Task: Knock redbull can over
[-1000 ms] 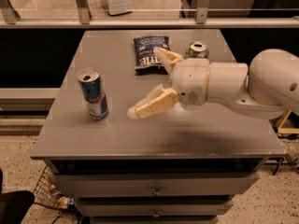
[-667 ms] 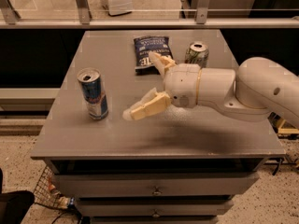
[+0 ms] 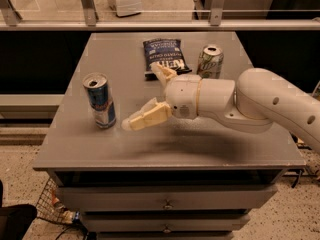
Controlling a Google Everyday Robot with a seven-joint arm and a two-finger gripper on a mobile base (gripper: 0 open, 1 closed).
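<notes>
The gripper [image 3: 140, 95] hangs low over the grey tabletop [image 3: 225, 151] at the end of a white arm [image 3: 265, 101], its two fingers spread wide apart. Just beyond the tip of its lower finger [image 3: 145, 118] the redbull can [image 3: 100, 100] stands upright, very close to it. Behind the gripper lies a dark chip bag [image 3: 164, 54], clear of the upper finger. Behind the arm stands a white-and-green can [image 3: 210, 61].

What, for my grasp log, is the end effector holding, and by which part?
Nothing; the end effector is open beside the upright blue can.
</notes>
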